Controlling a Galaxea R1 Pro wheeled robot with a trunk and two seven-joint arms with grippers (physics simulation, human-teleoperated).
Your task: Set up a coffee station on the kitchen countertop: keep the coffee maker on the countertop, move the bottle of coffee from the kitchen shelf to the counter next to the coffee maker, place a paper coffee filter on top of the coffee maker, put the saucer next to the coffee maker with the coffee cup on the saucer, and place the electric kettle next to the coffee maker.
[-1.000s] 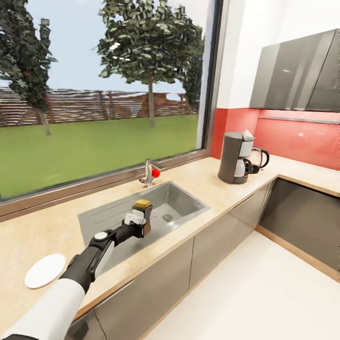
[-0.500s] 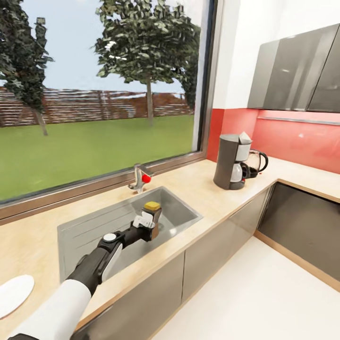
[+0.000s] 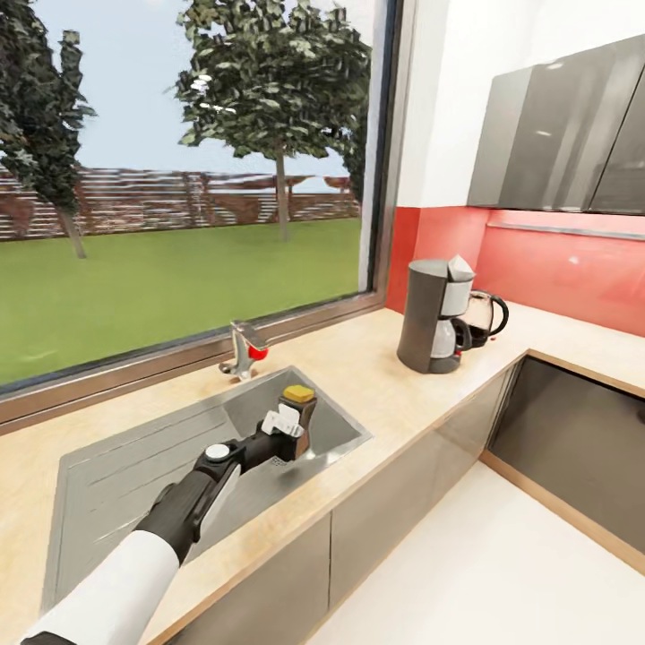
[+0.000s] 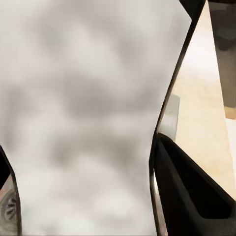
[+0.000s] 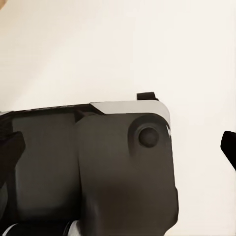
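A steel sink [image 3: 134,466] is sitting in the beige countertop [image 3: 376,367] below a window [image 3: 179,179], its faucet [image 3: 240,351] standing behind.

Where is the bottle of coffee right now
In the head view, the bottle of coffee is held in the left gripper over the sink, left of the coffee maker on the countertop.

The robot's left arm reaches forward from the low left corner of the head view. Its sleeve is white near the shoulder and black further out. At the end, the left claw [image 3: 291,421] is closed tight around the dark bottle of coffee with a yellow lid [image 3: 298,406], holding it upright.
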